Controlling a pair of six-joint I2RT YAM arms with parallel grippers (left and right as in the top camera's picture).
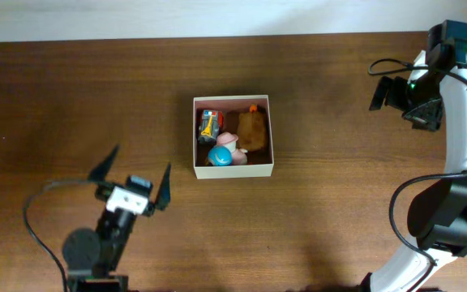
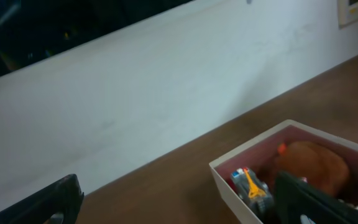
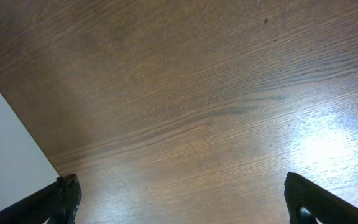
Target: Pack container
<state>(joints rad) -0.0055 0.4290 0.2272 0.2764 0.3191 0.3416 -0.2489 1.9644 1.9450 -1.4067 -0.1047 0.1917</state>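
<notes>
I count two arms, one box and four toys, and at lower left the left fingers (image 1: 163,185) stand spread wide above the brown wooden surface (image 1: 71,97), holding nothing. In the middle of that surface sits the square, shallow, white-walled container (image 1: 233,171) with its pink-brown inside; in it lie a small grey, yellow and red toy vehicle (image 1: 209,124) at the back left, a pink toy (image 1: 228,140) and a round blue toy (image 1: 219,157) in front of it, and a brown plush animal (image 1: 253,130) on the right. At far right, well apart from the box, the right fingers (image 3: 62,198) are likewise spread wide over the wood, gripping nothing.
</notes>
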